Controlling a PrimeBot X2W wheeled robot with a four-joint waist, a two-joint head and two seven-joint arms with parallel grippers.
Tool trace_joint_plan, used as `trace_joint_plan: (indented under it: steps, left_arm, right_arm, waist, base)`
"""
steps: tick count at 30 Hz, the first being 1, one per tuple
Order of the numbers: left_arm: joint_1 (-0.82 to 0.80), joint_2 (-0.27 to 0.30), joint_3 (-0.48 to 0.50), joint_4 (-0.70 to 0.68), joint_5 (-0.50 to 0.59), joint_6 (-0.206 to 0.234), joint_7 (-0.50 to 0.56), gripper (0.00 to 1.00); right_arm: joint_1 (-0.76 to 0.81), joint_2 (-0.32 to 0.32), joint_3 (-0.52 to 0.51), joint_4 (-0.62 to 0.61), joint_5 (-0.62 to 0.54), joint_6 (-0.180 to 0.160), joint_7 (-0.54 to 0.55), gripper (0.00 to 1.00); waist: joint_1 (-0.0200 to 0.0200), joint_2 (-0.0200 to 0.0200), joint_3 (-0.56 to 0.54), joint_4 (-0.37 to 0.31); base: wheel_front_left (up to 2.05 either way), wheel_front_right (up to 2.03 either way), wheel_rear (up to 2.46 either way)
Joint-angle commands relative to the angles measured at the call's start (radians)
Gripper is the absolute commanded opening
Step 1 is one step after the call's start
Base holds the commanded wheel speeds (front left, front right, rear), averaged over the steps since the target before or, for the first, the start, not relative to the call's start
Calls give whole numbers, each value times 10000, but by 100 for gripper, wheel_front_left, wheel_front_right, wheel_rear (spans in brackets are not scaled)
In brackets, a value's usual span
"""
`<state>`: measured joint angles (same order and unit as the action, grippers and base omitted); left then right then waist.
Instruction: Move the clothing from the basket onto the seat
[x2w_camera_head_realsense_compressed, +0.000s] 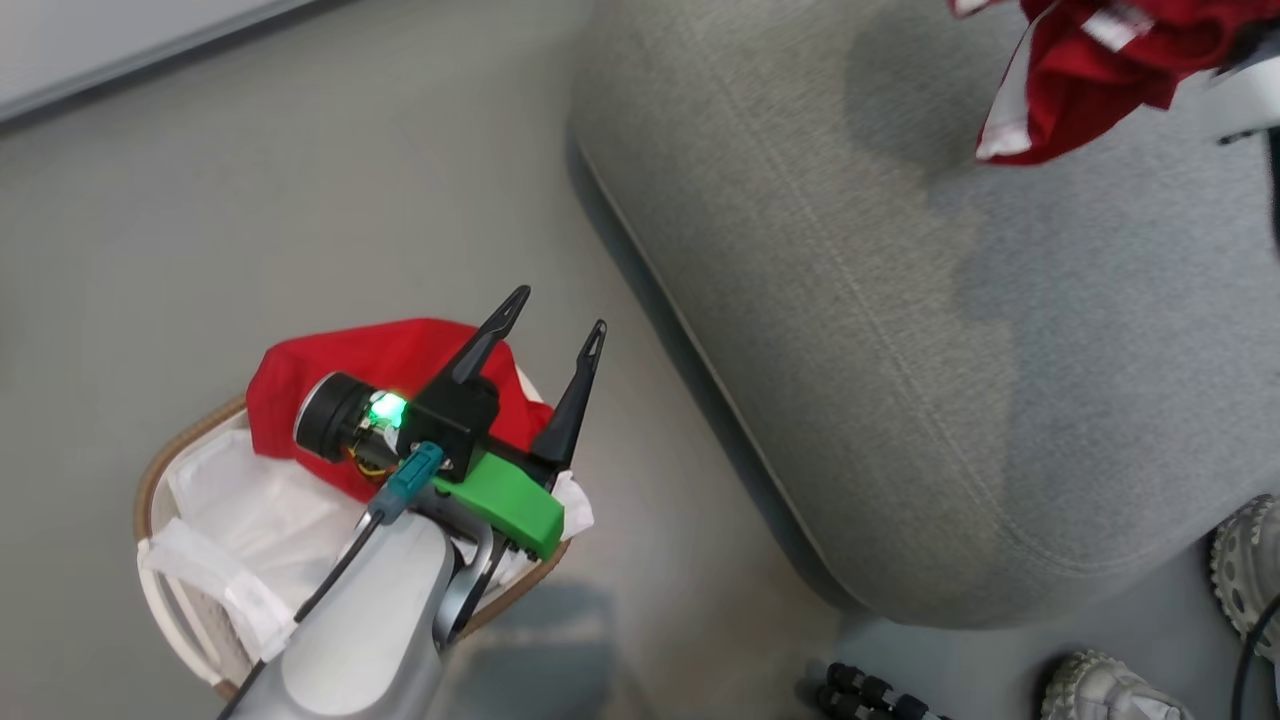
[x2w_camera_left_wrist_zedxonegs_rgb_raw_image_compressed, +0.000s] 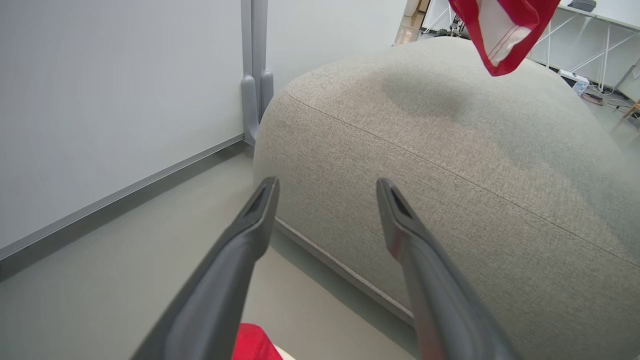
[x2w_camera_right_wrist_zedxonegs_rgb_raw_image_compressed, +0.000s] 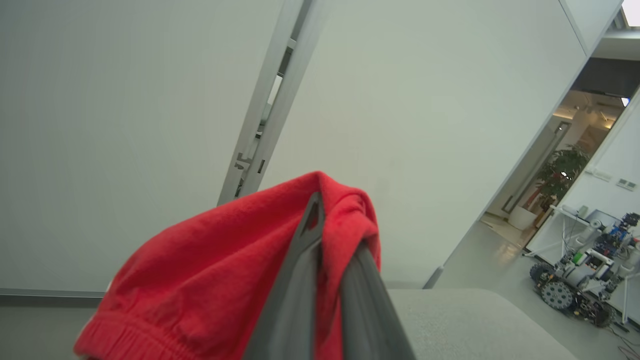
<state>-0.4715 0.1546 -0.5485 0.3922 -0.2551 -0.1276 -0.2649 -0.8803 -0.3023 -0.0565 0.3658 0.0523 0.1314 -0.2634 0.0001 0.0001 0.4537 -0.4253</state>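
- basket (x2w_camera_head_realsense_compressed: 200, 432), on floor left of seat (x2w_camera_head_realsense_compressed: 850, 350): red garment (x2w_camera_head_realsense_compressed: 340, 365) inside.
- left gripper (x2w_camera_head_realsense_compressed: 560, 310), above basket: fingers spread, empty.
- right gripper (x2w_camera_right_wrist_zedxonegs_rgb_raw_image_compressed: 336, 227), over seat: fingers pinching second garment (x2w_camera_head_realsense_compressed: 1080, 70); cloth drapes over one finger, may cling on opening instead of dropping.

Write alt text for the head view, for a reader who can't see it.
The left gripper, fingers open, hovers over a white basket that sits on the floor and holds a red garment. To the right is a large grey sofa, and a red-and-white garment hangs above it at the top right.
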Motion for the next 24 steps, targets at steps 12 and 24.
trace_joint_plan:
  steps: [12, 24]
  left_arm:
    - [-510, 215, -162, 2, -272, -45, 7, 100]
    - [234, -315, 295, 395, -370, 2, 7, 100]
  right_arm:
    - [455, 831, -2670, 2005, -1007, -14, -21, 13]
    - [3778, 1332, -2731, 1884, -957, -14, -20, 100]
  waist:
    - [-1, -1, 1202, 1439]
    - [-1, -1, -308, 1442]
  base:
    - [0, 0, 0]
    - [0, 0, 0]
